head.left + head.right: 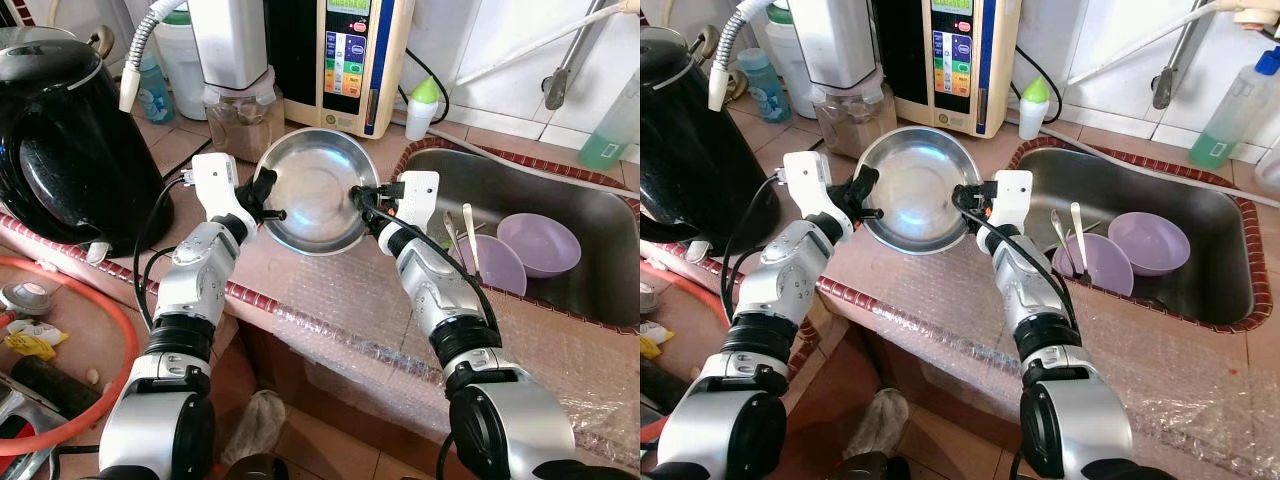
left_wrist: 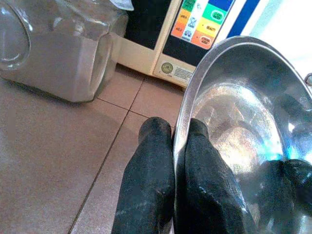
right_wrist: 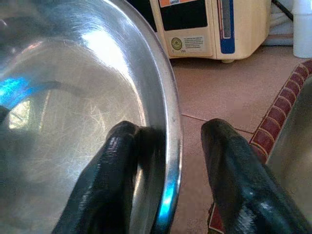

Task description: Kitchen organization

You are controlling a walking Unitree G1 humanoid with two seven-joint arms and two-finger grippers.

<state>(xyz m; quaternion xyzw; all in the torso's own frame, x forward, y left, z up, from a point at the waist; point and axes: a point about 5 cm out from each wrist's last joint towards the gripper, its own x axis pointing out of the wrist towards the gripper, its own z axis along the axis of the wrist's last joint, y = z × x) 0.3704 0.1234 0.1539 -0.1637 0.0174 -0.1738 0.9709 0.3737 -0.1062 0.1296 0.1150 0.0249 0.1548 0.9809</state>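
Observation:
A shiny steel bowl [image 1: 315, 190] is held tilted above the tiled counter, its hollow facing me. My left gripper [image 1: 270, 208] is at its left rim. In the left wrist view both fingers [image 2: 146, 185] are pinched shut on the rim of the bowl [image 2: 243, 122]. My right gripper [image 1: 358, 195] is at the opposite rim. In the right wrist view one finger [image 3: 112, 165] lies inside the bowl [image 3: 73, 97]. The other finger stands outside with a gap to the rim, so this gripper [image 3: 170, 129] is open astride the edge.
A black kettle [image 1: 60, 140] stands at the left. A glass jar [image 1: 240, 115], a water purifier [image 1: 355, 60] and a green-capped bottle [image 1: 422, 105] line the back. The steel sink [image 1: 480, 185] at the right holds two purple bowls [image 1: 540, 243] and utensils. Bubble wrap [image 1: 340, 320] covers the counter front.

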